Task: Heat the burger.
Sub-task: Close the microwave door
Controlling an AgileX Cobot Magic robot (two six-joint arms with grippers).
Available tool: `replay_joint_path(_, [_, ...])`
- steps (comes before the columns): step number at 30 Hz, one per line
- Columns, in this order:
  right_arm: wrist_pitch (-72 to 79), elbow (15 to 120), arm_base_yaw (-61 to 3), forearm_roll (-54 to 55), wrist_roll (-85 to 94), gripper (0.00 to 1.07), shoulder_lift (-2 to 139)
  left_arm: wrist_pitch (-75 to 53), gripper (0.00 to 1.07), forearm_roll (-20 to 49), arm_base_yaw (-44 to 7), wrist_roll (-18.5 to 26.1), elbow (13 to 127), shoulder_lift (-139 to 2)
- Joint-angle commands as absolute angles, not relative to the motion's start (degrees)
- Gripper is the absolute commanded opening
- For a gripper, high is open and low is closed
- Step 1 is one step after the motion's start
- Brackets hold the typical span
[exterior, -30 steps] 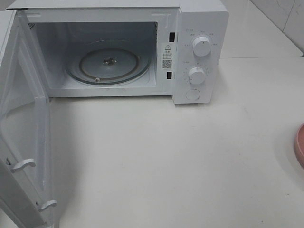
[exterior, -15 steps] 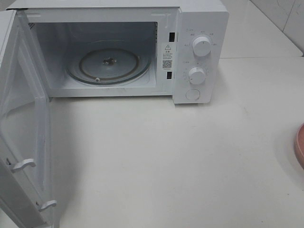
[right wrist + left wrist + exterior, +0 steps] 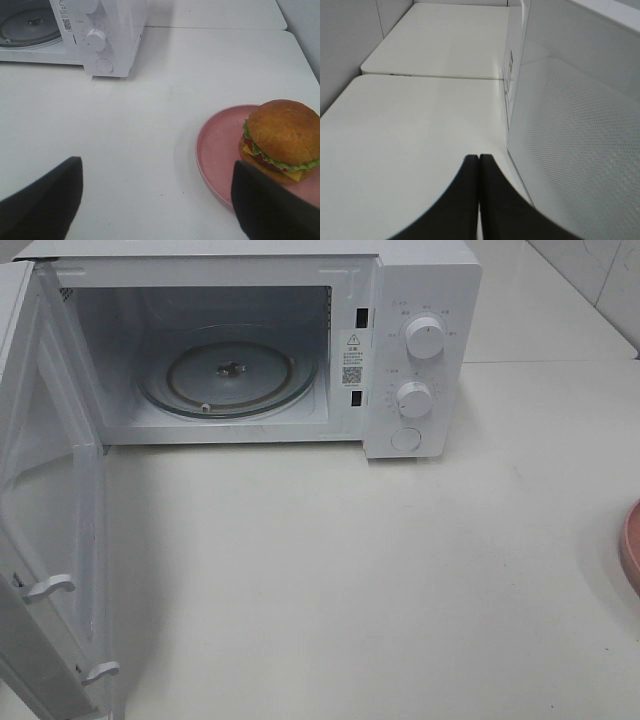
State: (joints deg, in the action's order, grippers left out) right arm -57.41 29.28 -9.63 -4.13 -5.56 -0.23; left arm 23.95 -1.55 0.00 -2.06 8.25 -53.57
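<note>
The burger, with a golden-brown bun, lettuce, tomato and cheese, sits on a round pink plate in the right wrist view. My right gripper hangs open above the white table short of the plate, with nothing between its dark fingers. The burger lies beyond its right finger, apart from it. My left gripper is shut on nothing, beside the outer face of the open microwave door. Neither gripper shows in the high view, where the burger is out of frame.
The white microwave stands at the back with its door swung wide to the left and a bare glass turntable inside. The pink plate's rim peeks in at the right edge. A table seam runs behind.
</note>
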Motion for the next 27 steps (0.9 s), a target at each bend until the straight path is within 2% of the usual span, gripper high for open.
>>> replay_joint_path(1, [-57.12, 29.28, -9.22, -3.95, -5.56, 0.76, -1.60, 32.14, 0.00, -9.74, 0.17, -6.99, 8.19, -59.01])
replay_joint_path(2, [-57.12, 29.28, -9.22, -3.95, -5.56, 0.76, -1.60, 35.58, 0.00, -14.84, 0.17, -7.39, 8.19, -62.11])
replay_joint_path(3, [-57.12, 29.28, -9.22, -3.95, -5.56, 0.76, -1.60, 35.58, 0.00, -14.84, 0.17, -7.39, 8.19, -62.11])
replay_joint_path(4, [-57.12, 29.28, -9.22, -3.95, -5.56, 0.76, -1.60, 38.62, 0.00, -17.70, 0.17, -7.51, 8.19, -64.69])
replay_joint_path(6, [-57.12, 29.28, -9.22, -3.95, -5.56, 0.76, -1.60, 39.94, 0.00, -17.93, 0.17, -8.14, 8.19, -65.95])
replay_joint_path(7, [-57.12, 29.28, -9.22, -3.95, -5.56, 0.76, -1.60, 42.46, 0.00, -18.05, 0.17, -10.31, 8.19, -68.07])
replay_joint_path(10, [-57.12, 29.28, -9.22, -3.95, -5.56, 0.76, -1.60, 46.35, 0.00, -20.00, -0.29, -12.78, 8.82, -71.28])
replay_joint_path(13, [-57.12, 29.28, -9.22, -3.95, -5.56, 0.76, -1.60, 48.47, 0.00, -21.72, -2.23, -12.95, 9.63, -74.31])
replay_joint_path(23, [-57.12, 29.28, -9.22, -3.95, -5.56, 0.76, -1.60, 49.73, 0.00, -18.79, -10.71, -12.83, 13.18, -80.27])
replay_joint_path(27, [-57.12, 29.28, -9.22, -3.95, -5.56, 0.76, -1.60, 49.56, 0.00, -17.70, -12.55, -12.72, 14.61, -81.88])
